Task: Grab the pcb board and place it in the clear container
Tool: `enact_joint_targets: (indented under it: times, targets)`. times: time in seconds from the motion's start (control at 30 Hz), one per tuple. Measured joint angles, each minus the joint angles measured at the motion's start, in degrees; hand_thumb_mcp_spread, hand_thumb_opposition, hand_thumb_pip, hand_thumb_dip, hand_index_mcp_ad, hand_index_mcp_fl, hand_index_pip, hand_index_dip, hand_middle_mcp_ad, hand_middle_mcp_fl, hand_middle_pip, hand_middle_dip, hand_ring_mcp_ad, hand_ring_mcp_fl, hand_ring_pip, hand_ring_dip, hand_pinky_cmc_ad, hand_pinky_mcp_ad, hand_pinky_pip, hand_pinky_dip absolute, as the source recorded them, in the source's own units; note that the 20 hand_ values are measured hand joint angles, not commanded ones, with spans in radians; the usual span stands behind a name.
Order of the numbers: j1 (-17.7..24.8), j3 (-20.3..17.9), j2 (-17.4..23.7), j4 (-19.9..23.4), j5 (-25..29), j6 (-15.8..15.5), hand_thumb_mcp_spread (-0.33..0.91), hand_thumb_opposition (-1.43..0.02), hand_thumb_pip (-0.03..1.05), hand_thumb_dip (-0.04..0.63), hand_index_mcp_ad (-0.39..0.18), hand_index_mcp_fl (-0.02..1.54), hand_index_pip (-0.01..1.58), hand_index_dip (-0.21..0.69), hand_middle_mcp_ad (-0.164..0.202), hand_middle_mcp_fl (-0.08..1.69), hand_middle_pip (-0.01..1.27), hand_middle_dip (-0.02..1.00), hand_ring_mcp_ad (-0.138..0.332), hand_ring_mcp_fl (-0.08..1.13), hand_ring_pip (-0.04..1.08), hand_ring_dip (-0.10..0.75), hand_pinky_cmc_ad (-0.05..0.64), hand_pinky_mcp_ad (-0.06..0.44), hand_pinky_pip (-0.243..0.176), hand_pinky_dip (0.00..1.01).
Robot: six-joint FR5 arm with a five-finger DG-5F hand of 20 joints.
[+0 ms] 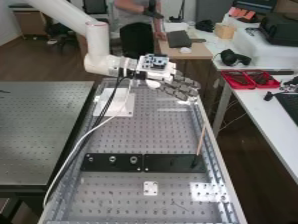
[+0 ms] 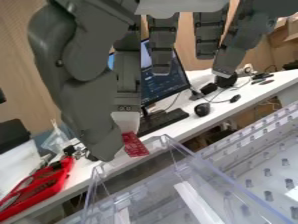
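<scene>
Where the red pcb board [image 2: 136, 145] hangs near the clear container's [image 2: 219, 175] rim, the robot hand [image 1: 179, 88] pinches it between thumb and one finger, its other fingers loosely extended. Beyond them, a monitor [image 2: 165, 80], keyboard [image 2: 161, 121] and mouse [image 2: 202, 109] sit on a white table [image 2: 233, 102].

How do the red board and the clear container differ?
The red board is opaque, while the clear container is see-through. The board is flat and small; the container is larger, with raised walls. The board is pinched in the hand, but the container stands on the bench. Both have straight edges.
</scene>
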Motion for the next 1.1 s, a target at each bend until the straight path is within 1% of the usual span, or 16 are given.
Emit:
enact_joint_targets:
  times: [0.1, 0.37, 0.47, 0.57, 0.67, 0.7, 0.77, 0.87, 0.9, 0.93, 1.03, 1.1]
  targets:
    - [0.7, 0.27, -0.16, 0.24, 1.37, -0.6, 0.51, -0.95, 0.59, 0.244, -0.051, 0.52, 1.55, 0.126, 0.065, 0.1, 0.14, 0.11, 0.246, 0.0, 0.09, 0.014, 0.314, 0.197, -0.093, 0.47]
    - [1.66, 0.09, -1.19, 0.58, 2.11, 0.2, 0.51, -0.95, 0.59, 0.244, -0.051, 0.52, 1.55, 0.126, 0.065, 0.1, 0.14, 0.11, 0.246, 0.01, 0.09, 0.014, 0.314, 0.197, -0.089, 0.47]
    - [1.82, -0.29, -1.32, 1.0, 2.26, -0.24, 0.51, -0.95, 0.59, 0.244, -0.051, 0.52, 1.55, 0.126, 0.065, 0.1, 0.14, 0.11, 0.246, 0.0, 0.09, 0.014, 0.314, 0.197, -0.089, 0.47]
    - [2.08, -1.0, -1.35, 1.63, 2.87, -0.37, 0.51, -0.94, 0.6, 0.25, -0.054, 0.47, 1.55, 0.122, 0.068, 0.1, 0.14, 0.11, 0.246, 0.01, 0.09, 0.014, 0.314, 0.197, -0.089, 0.47]
    - [2.4, -1.24, -1.37, 1.7, 3.71, -0.26, 0.51, -0.9, 0.62, 0.25, -0.07, 0.3, 1.52, 0.113, 0.068, 0.1, 0.14, 0.11, 0.246, 0.01, 0.09, 0.014, 0.316, 0.197, -0.089, 0.47]
    - [2.46, -1.29, -1.37, 1.7, 3.93, -0.29, 0.48, -0.9, 0.62, 0.25, -0.072, 0.24, 1.5, 0.12, 0.068, 0.1, 0.14, 0.11, 0.246, 0.01, 0.08, 0.014, 0.312, 0.197, -0.089, 0.48]
    - [2.72, -1.48, -1.37, 1.78, 4.58, -0.34, 0.46, -0.87, 0.62, 0.25, -0.072, 0.14, 1.39, 0.103, 0.068, 0.07, 0.14, 0.11, 0.246, 0.01, 0.09, 0.014, 0.316, 0.197, -0.089, 0.51]
    - [3.02, -1.59, -1.24, 1.69, 5.23, -0.13, 0.42, -0.84, 0.6, 0.236, -0.072, 0.08, 1.29, 0.089, 0.068, 0.07, 0.13, 0.11, 0.246, 0.01, 0.08, 0.014, 0.312, 0.197, -0.089, 0.58]
    - [3.14, -1.63, -1.12, 1.63, 5.44, -0.3, 0.41, -0.82, 0.6, 0.236, -0.072, 0.05, 1.27, 0.093, 0.068, 0.05, 0.13, 0.11, 0.246, 0.01, 0.08, 0.014, 0.316, 0.197, -0.089, 0.6]
    - [3.21, -1.66, -1.01, 1.59, 5.54, -0.4, 0.39, -0.82, 0.6, 0.236, -0.072, 0.04, 1.23, 0.093, 0.068, 0.02, 0.13, 0.11, 0.244, 0.01, 0.09, 0.014, 0.316, 0.197, -0.089, 0.61]
    - [3.33, -1.81, -0.58, 1.63, 5.65, -0.75, 0.39, -0.81, 0.6, 0.239, -0.072, 0.02, 1.19, 0.093, 0.068, 0.0, 0.13, 0.11, 0.244, 0.01, 0.08, 0.014, 0.316, 0.197, -0.093, 0.63]
    - [3.36, -2.13, 0.17, 1.74, 5.73, -1.3, 0.39, -0.81, 0.6, 0.222, -0.072, 0.02, 1.19, 0.093, 0.068, 0.0, 0.13, 0.11, 0.244, 0.01, 0.08, 0.014, 0.316, 0.197, -0.093, 0.65]
